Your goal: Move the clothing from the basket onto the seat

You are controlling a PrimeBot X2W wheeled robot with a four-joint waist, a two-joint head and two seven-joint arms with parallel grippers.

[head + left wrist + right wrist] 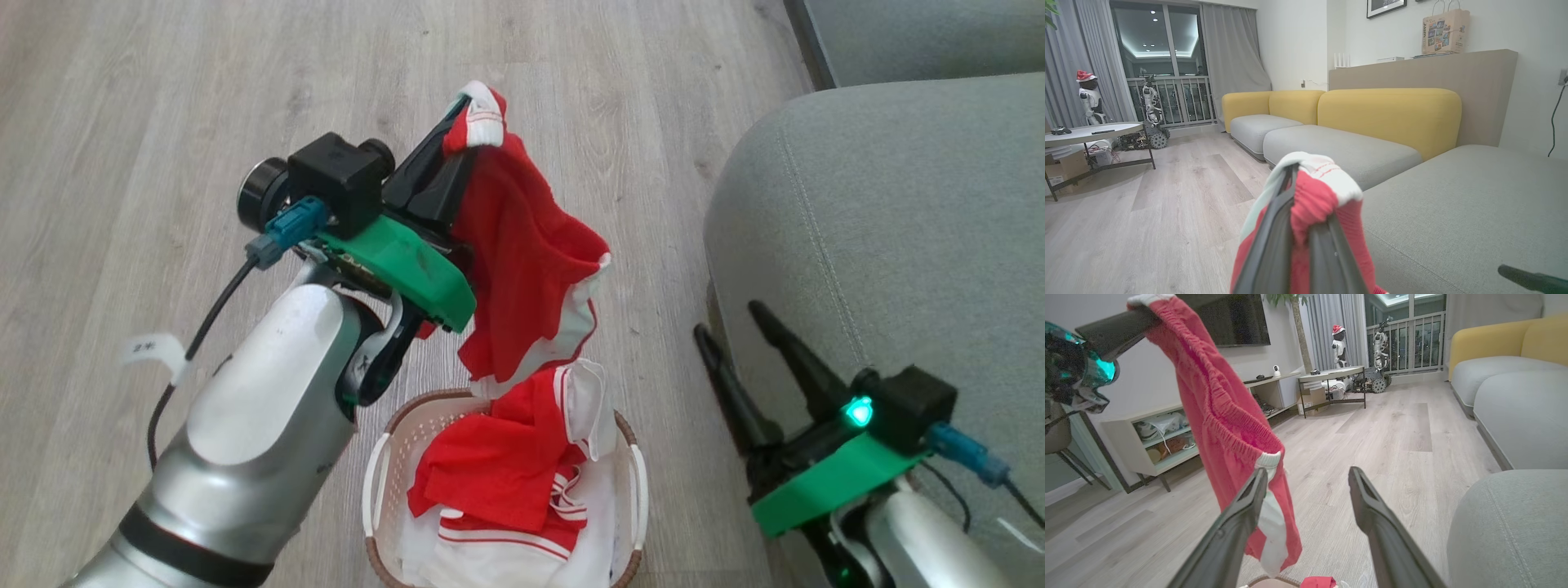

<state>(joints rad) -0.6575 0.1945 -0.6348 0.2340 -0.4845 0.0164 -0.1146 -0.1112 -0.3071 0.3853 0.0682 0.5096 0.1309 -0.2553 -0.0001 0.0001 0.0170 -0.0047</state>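
Above the basket (390, 427), the raised left hand (467, 108) pinches clothing (522, 253), right hand (727, 320) spread.

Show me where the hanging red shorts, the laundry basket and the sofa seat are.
Red shorts (522, 245): head view, middle of the hanging cloth.
Laundry basket (404, 449): head view, its bare left inner wall.
Sofa seat (898, 229): head view, top of the grey cushion.

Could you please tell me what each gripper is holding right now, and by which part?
The left gripper pinches a red garment by its gathered, white-trimmed edge; the right gripper is open, holding nothing.
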